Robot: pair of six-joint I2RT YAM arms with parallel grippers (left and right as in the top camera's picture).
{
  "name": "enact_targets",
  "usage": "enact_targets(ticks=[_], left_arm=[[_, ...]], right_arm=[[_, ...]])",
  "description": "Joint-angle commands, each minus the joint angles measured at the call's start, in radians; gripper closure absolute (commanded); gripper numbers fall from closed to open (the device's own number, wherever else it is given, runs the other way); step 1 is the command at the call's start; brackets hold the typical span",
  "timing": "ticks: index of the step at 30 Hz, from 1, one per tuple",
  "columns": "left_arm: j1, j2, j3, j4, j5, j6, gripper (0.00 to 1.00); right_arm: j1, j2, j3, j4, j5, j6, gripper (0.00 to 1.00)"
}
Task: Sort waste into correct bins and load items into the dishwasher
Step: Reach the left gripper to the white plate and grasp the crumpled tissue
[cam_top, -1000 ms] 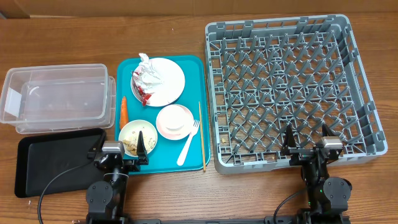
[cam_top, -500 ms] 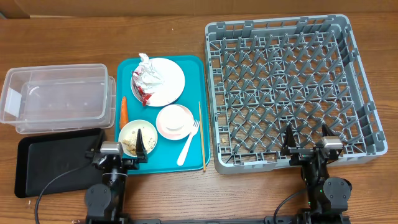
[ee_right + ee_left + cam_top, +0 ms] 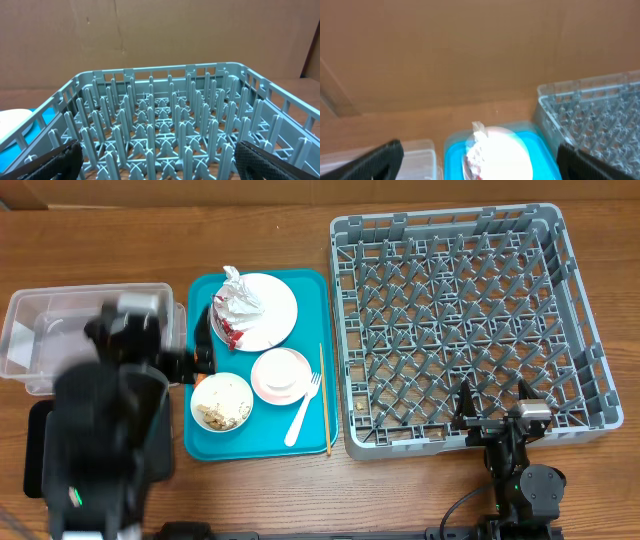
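On the teal tray (image 3: 316,288), a white plate (image 3: 270,310) carries crumpled white paper and a red-and-white wrapper (image 3: 233,308). A bowl of beige scraps (image 3: 222,402), a pale pink bowl (image 3: 281,375), a white fork (image 3: 303,412) and a chopstick (image 3: 324,395) lie nearer the front. My left gripper (image 3: 203,345) is motion-blurred over the tray's left edge, open and empty, and it hides the carrot. In the left wrist view the plate (image 3: 512,155) and paper (image 3: 477,152) sit between the spread fingers (image 3: 380,157). My right gripper (image 3: 494,405) stands open at the front wall of the grey rack (image 3: 465,320).
The clear tub (image 3: 55,330) stands left of the teal tray, partly behind my left arm. Most of the black tray (image 3: 33,450) in front of it is covered by that arm. The rack's pegs (image 3: 160,115) fill the right wrist view. A cardboard wall closes the back.
My left arm has lifted from the table's front edge and swung toward the back, over the tub and the teal tray's left edge. The right arm has not moved.
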Motion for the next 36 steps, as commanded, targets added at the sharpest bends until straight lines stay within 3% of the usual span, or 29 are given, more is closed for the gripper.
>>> enact_targets(ticks=[1,4,6,14,20,25,29,35,36], left_arm=[[-0.011,0.375,0.434,-0.353,0.114,0.009,0.00],[-0.032,0.606,0.646,-0.530,0.157,0.007,0.00],[-0.033,0.696,0.680,-0.537,0.172,0.008,0.00],[-0.033,0.967,0.680,-0.494,0.163,-0.079,0.00],[-0.033,1.157,0.680,-0.325,0.085,-0.220,0.02],[-0.033,1.300,0.680,-0.270,-0.005,-0.301,0.06],[-0.033,1.341,0.680,-0.251,-0.005,-0.300,0.29],[-0.033,1.327,0.687,-0.208,-0.005,-0.300,0.72],[-0.033,1.318,0.695,-0.212,-0.004,-0.300,0.96]], right_arm=[[-0.003,-0.007,-0.011,0.005,0.009,-0.004,0.00],[-0.003,-0.007,-0.011,0.005,0.009,-0.004,0.00],[-0.003,-0.007,-0.011,0.005,0.009,-0.004,0.00],[-0.003,-0.007,-0.011,0.005,0.010,-0.004,0.00],[-0.003,-0.007,-0.011,0.005,0.010,-0.004,0.00],[-0.003,-0.007,-0.011,0.005,0.009,-0.004,0.00],[-0.003,-0.007,-0.011,0.005,0.009,-0.004,0.00],[-0.003,-0.007,-0.011,0.005,0.010,-0.004,0.00],[-0.003,-0.007,-0.011,0.005,0.009,-0.004,0.00]])
